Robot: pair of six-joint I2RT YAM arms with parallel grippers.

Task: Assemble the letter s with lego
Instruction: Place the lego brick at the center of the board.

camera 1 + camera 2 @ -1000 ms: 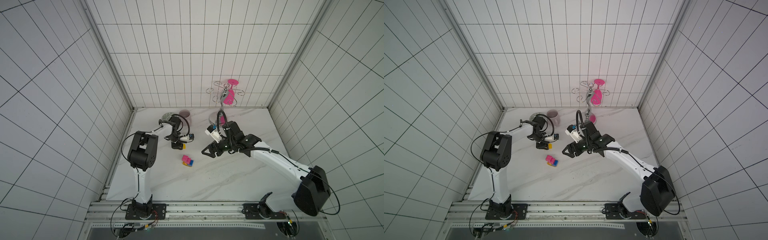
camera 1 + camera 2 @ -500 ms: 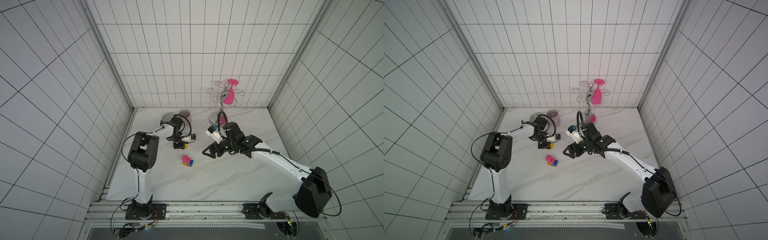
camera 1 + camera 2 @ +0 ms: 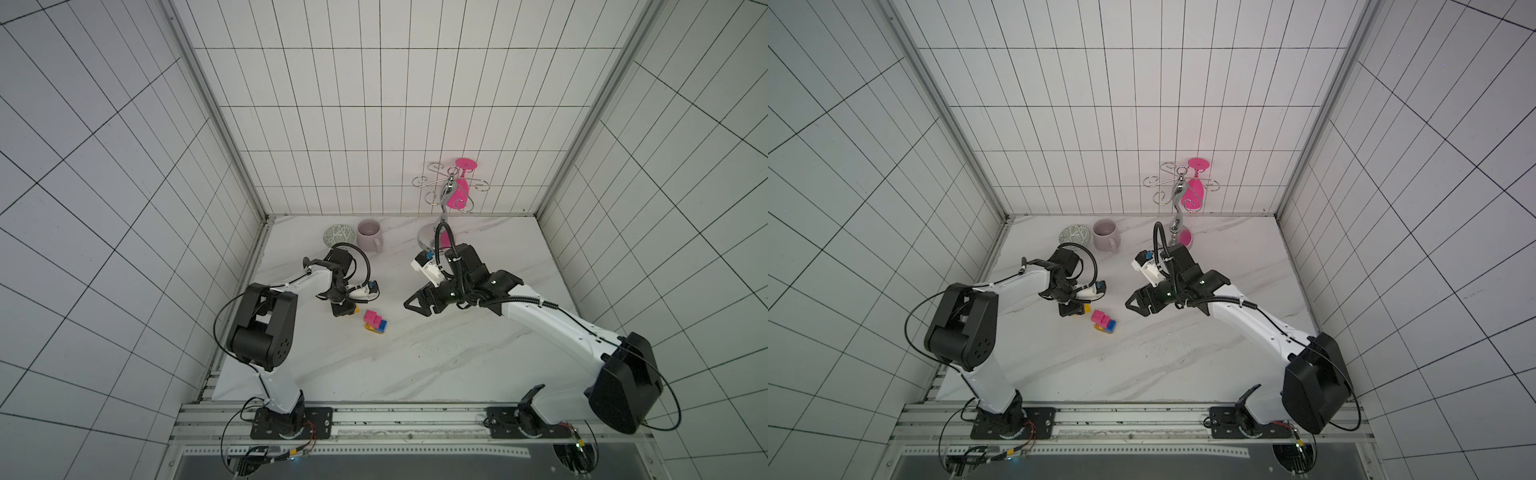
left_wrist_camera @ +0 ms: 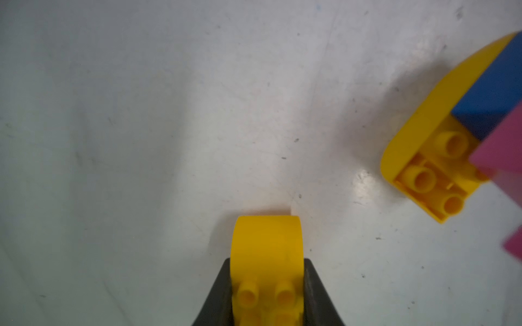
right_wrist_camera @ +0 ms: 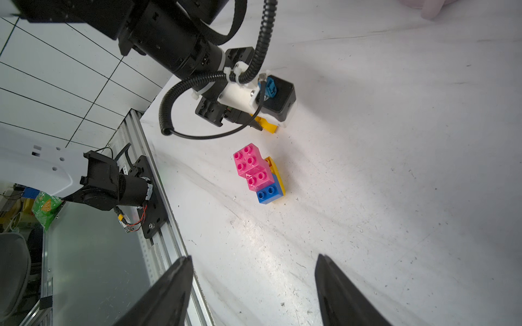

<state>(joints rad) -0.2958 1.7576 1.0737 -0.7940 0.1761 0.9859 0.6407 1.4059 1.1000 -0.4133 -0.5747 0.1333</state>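
Note:
My left gripper [image 4: 267,262] is shut on a loose yellow lego brick [image 4: 267,245], low over the marble table; both top views show the yellow brick [image 3: 353,309] [image 3: 1086,308] sticking out of the left gripper [image 3: 343,311]. Just right of it lies a joined lego block [image 3: 375,322] [image 3: 1103,321]: two pink bricks and a blue one on a yellow brick [image 5: 258,175]. The left wrist view catches its edge [image 4: 429,158]. My right gripper [image 5: 253,257] hangs open and empty, further right of the block [image 3: 415,303].
A pale mug [image 3: 369,232] and a small patterned bowl [image 3: 339,236] stand at the back left. A metal glass rack [image 3: 446,195] carrying a pink glass [image 3: 462,189] stands at the back. Tiled walls close in three sides; a metal rail [image 3: 374,415] runs along the front.
The left gripper has closed on the yellow brick and shifted slightly. The right arm and the joined block have not moved.

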